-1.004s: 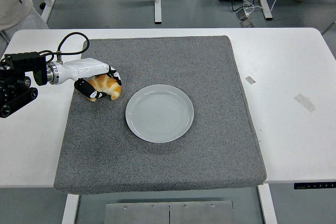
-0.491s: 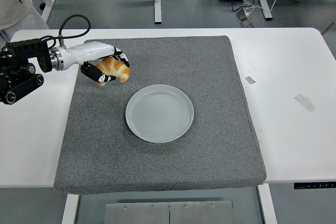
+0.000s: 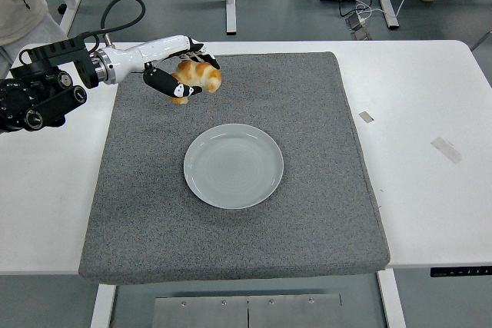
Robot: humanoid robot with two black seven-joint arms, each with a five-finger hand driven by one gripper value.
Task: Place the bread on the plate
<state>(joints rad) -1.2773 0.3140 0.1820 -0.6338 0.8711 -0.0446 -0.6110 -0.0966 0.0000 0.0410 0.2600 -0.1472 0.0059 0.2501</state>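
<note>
White table (image 3: 430, 97), grey mat (image 3: 307, 213): bread (image 3: 198, 77) held aloft.
Left hand (image 3: 181, 74) clasps it above the mat (clear of drag), far-left of the empty plate (image 3: 234, 166).

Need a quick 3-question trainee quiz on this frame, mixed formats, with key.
1. True or false: the bread already lies on the plate.
2. Multiple choice: what is the left hand doing? A) resting open on the table B) grasping the bread above the grey mat C) pressing on the plate
3. Fill in: in the head view the plate sits toward the picture's ____ and right of the held bread.

Key: 1 false, the plate is bare. 2 B. 3 bottom.
</note>
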